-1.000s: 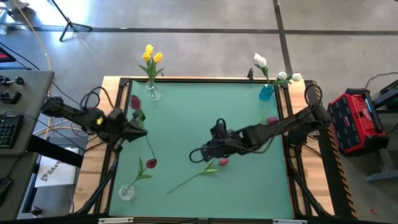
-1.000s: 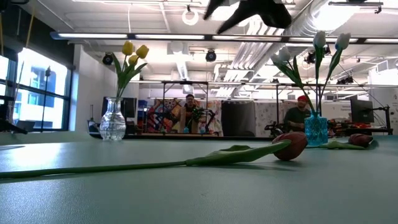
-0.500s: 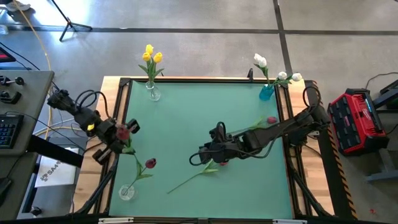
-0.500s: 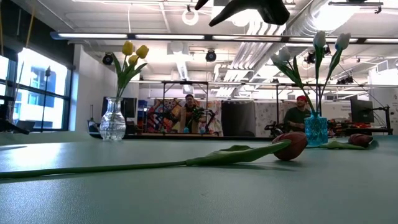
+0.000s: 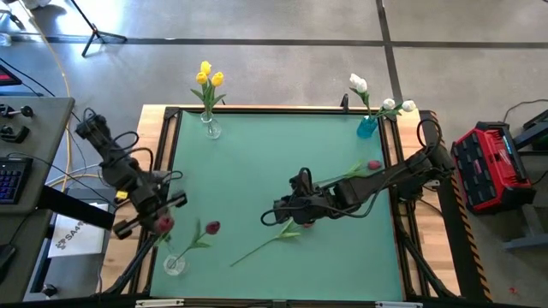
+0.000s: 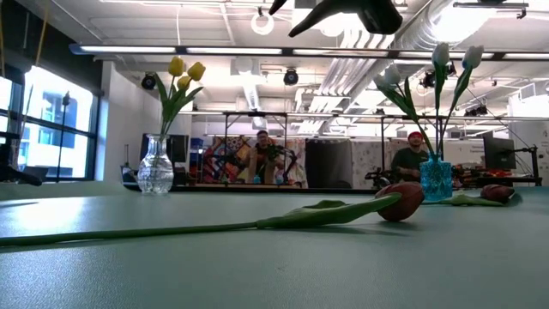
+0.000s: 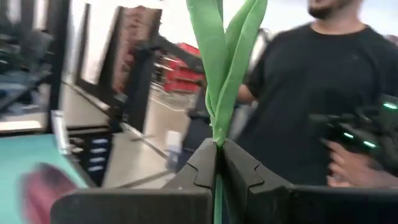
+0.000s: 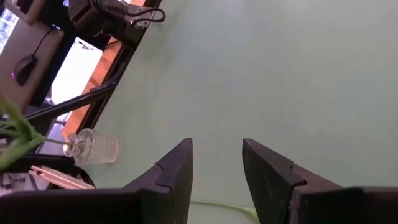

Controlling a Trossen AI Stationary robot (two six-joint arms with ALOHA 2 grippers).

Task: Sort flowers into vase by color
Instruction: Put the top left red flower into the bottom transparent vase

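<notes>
Gripping: left gripper [image 7: 217,163] clamped tight on a green stem [image 7: 222,68], out past the table's left edge, above the clear vase [image 5: 174,264] at the near left corner.
Held flower: dark red tulip [image 5: 163,224], head showing beside the left gripper from above; second dark red tulip [image 5: 211,228] leaning out of that clear vase.
Right gripper [image 8: 216,167]: fingers apart, holding nothing, poised mid-table over a dark red tulip [image 5: 306,223] lying flat (long stem trailing toward the near edge).
Fourth red tulip [image 5: 373,165]: lay near the right edge of the green table [image 5: 257,171].
Yellow tulips [image 5: 208,76]: stood in a clear vase [image 5: 211,128] at the far left.
White tulips [image 5: 377,98]: stood in a blue vase [image 5: 367,127] at the far right.
Background: person in a dark shirt [image 7: 311,93] beyond the table.
</notes>
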